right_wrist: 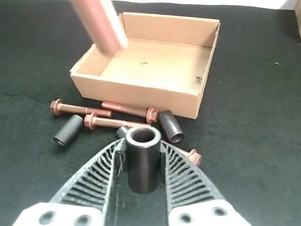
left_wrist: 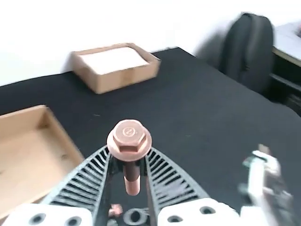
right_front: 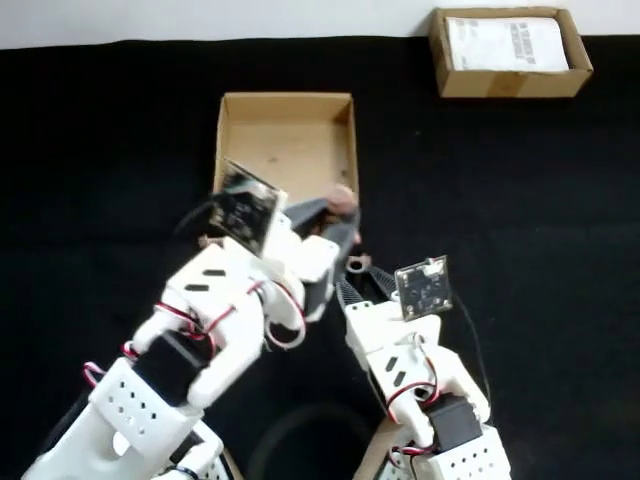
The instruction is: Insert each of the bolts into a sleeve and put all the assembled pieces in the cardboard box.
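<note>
— Where was the bolt [left_wrist: 129, 135] at that point?

— The left gripper [left_wrist: 129, 157] was clenched on it just under the flanged hex head, with the shank hanging down between the jaws. From above it sat at about 4 o'clock of the middle of the cardboard box [right_front: 288, 135], over the right wall.

— And the other claw?

— The right gripper [right_wrist: 142, 150] was clamped around the sleeve [right_wrist: 142, 162] at mid-wall. The sleeve stood upright with its bore open, roughly at 6 o'clock of the bolt in the overhead view.

— How did you expect them to handle?

— Both looked like rigid metal, dense for their size and nothing fragile. The bolt's plated shank seemed slick, so I judged a hold right under the flange best, since the head then stops it sliding through. The sleeve was a smooth round tube, likely to twist or roll. Gripping across the middle of its wall kept the mouth free for the shank.

— Anything left on the table?

— The loose bolts [right_wrist: 77, 109] and loose sleeves [right_wrist: 68, 130] lay just beside the box's near wall, at its 6 o'clock. A second box [right_front: 510, 50] sat well apart at 2 o'clock.
</note>
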You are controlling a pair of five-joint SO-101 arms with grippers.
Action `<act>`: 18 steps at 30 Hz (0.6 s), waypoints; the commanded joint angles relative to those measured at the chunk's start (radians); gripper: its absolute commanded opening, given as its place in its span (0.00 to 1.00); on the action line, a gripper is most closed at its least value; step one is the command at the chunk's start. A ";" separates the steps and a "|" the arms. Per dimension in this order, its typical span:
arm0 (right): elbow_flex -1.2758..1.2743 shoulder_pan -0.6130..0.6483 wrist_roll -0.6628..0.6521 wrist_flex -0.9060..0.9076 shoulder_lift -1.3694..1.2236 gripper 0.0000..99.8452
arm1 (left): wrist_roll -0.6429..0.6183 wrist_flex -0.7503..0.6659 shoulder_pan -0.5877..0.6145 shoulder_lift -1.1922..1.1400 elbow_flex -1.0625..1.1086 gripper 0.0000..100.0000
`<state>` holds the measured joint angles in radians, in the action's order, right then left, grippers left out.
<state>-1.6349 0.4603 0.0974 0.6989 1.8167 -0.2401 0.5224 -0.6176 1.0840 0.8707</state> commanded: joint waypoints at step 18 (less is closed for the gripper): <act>0.013 0.004 0.006 -0.022 0.015 0.01 | 0.008 -0.032 -0.015 -0.200 0.019 0.01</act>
<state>-1.6364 0.4603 0.0974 0.6989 1.8167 -0.2340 0.5132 -0.6467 0.8892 0.8984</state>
